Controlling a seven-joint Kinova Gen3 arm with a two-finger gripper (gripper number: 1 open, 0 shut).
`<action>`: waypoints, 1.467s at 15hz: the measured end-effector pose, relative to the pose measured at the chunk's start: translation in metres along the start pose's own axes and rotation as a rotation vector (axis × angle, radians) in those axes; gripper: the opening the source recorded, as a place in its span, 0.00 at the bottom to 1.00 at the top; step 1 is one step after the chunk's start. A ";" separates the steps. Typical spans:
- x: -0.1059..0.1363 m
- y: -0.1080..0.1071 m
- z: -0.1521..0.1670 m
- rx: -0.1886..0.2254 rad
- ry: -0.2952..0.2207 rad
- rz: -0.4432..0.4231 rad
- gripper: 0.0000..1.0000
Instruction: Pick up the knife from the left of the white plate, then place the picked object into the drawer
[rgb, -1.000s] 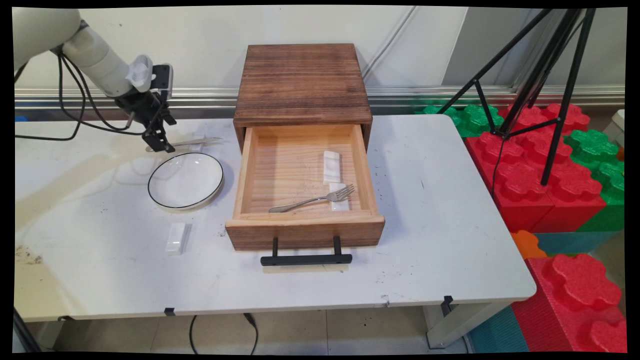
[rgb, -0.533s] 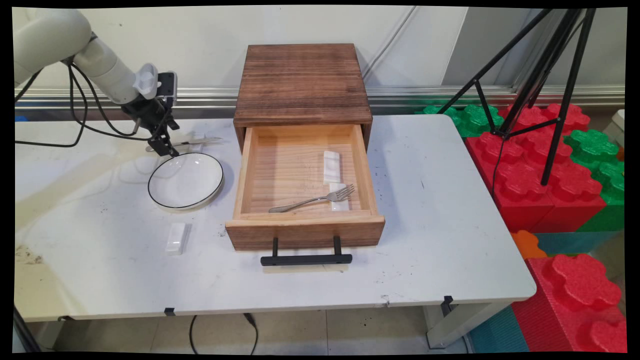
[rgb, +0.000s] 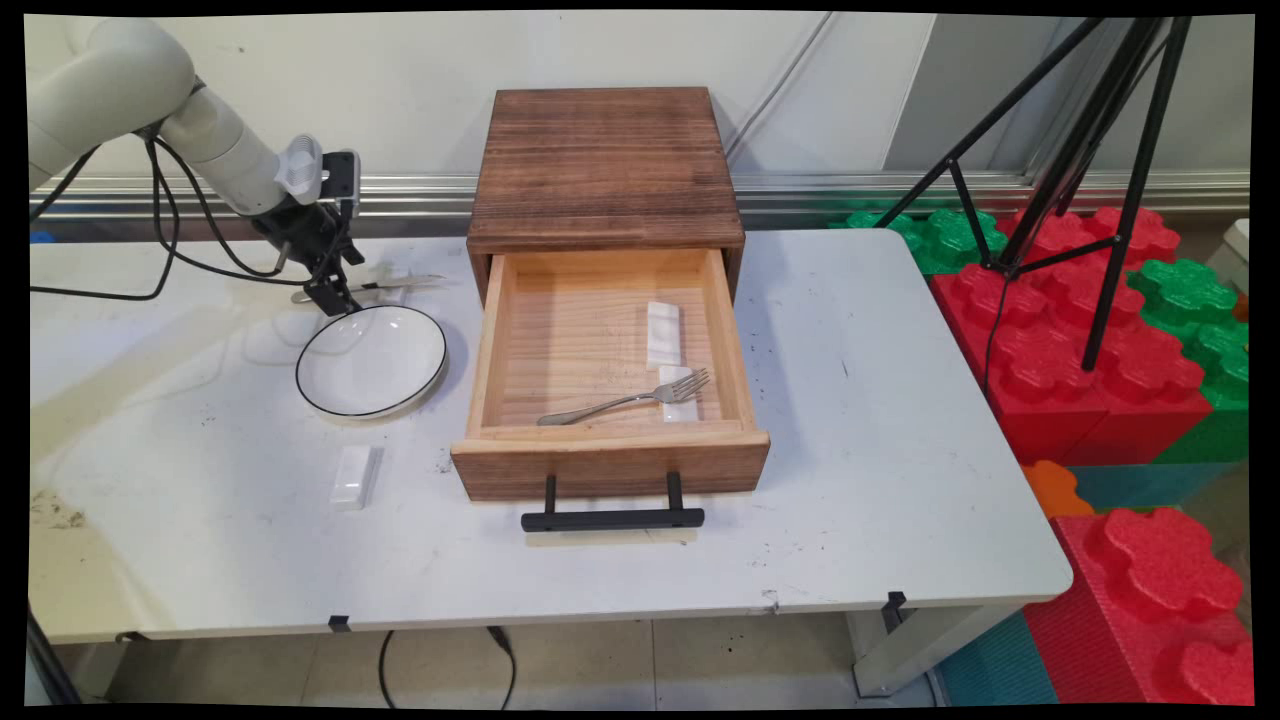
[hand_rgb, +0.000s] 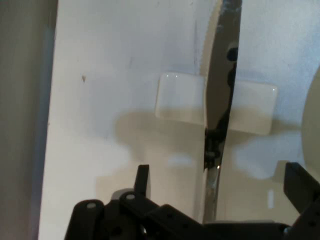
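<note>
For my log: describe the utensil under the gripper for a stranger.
Left of the open wooden drawer box sits a round white black-rimmed plate. Behind it, a slim silver knife lies across a white rest; the fork lies inside the drawer.

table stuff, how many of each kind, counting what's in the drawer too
rests: 4 – one on the table near the front, two in the drawer, one under the knife
knife: 1
fork: 1
plate: 1
drawer box: 1
total: 8
</note>
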 end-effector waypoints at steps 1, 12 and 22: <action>0.000 0.000 0.001 -0.001 0.001 -0.001 1.00; -0.004 0.000 0.003 -0.013 0.006 -0.016 0.00; -0.001 0.001 -0.007 -0.017 0.028 -0.006 0.00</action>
